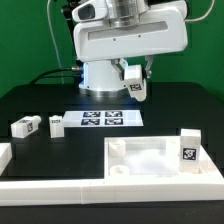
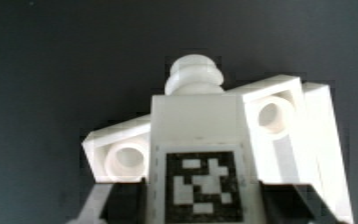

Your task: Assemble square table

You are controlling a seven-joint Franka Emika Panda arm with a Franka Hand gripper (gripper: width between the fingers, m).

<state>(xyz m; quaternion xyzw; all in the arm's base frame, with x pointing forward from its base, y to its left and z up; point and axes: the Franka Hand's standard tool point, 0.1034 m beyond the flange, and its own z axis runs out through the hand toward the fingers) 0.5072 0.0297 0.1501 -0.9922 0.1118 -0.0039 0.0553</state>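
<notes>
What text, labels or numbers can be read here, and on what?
No words, brands or numbers readable.
Only black-and-white pattern tags: on the marker board, two loose legs, the leg upright on the table top, the leg in the claw.

Two legs (image 1: 25, 126) (image 1: 56, 123) lie to the exterior view's left of the marker board (image 1: 100, 118).

A white leg (image 2: 197, 130) filled much of the wrist view, its black-and-white tag (image 2: 202, 182) facing the camera and a rounded peg (image 2: 194, 72) at its far end. Behind the leg lay the white square table top (image 2: 304, 100) on the black work surface (image 2: 51, 60), with one round socket (image 2: 123, 158) showing on each side of the leg. The gripper (image 2: 197, 207) clasped the leg beside the tag.
</notes>
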